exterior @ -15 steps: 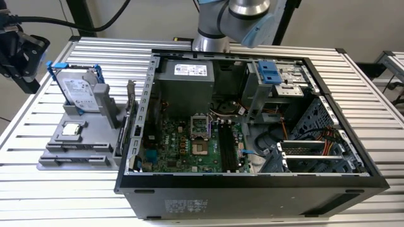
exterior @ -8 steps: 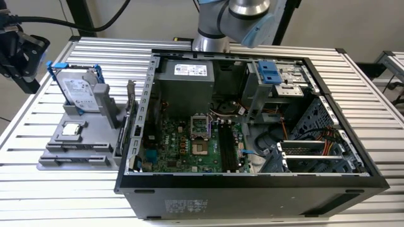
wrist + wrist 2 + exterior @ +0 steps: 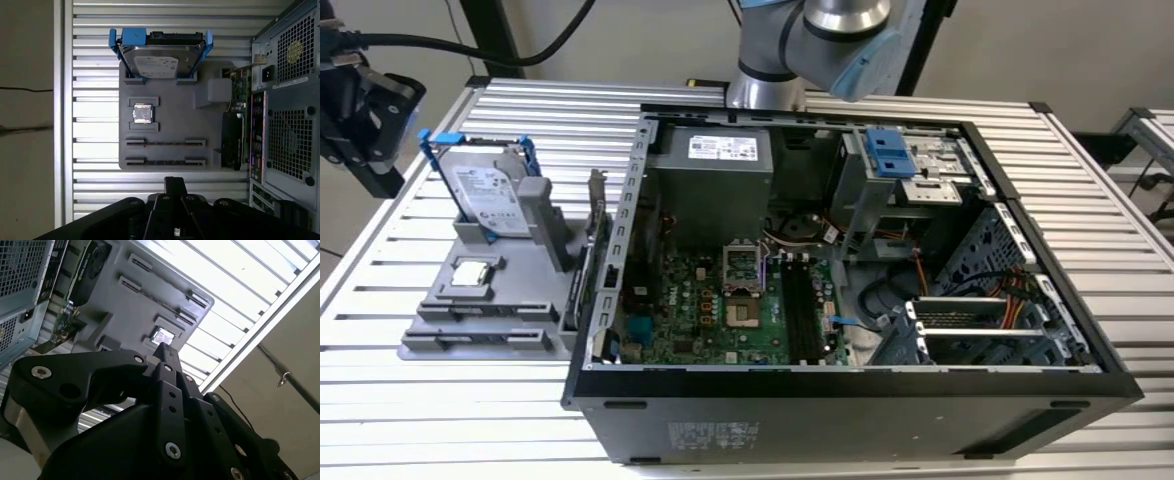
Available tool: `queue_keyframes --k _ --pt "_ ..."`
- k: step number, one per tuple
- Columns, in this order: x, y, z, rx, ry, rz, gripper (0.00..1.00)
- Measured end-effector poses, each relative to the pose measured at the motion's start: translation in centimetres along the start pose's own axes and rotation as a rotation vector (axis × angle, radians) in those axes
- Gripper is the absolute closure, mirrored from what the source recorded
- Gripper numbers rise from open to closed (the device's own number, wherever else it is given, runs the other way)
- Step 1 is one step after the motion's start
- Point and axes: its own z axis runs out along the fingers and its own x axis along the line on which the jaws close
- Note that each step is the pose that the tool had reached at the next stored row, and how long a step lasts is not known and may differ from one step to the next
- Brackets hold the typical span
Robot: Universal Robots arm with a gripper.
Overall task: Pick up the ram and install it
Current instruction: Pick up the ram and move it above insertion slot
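I'm hovering the hand (image 3: 175,181), clenched on nothing, near the gray holder (image 3: 175,115); the ram (image 3: 165,163) is lying there, pickup and install pending

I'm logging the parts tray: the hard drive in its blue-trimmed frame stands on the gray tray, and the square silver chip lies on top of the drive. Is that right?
Not quite. The square silver chip does not lie on the hard drive. It lies on the gray tray itself, in its own holder apart from the drive, as the first wrist view shows. The rest is right.
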Motion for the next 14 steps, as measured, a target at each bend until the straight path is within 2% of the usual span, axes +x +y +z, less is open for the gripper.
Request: queue_keyframes --k 7,14 --pt "0.00 0.02 0.00 -0.0012 0.0037 -0.075 1.00" --pt "0.00 0.02 0.00 -0.0013 0.0041 -0.082 1.00"
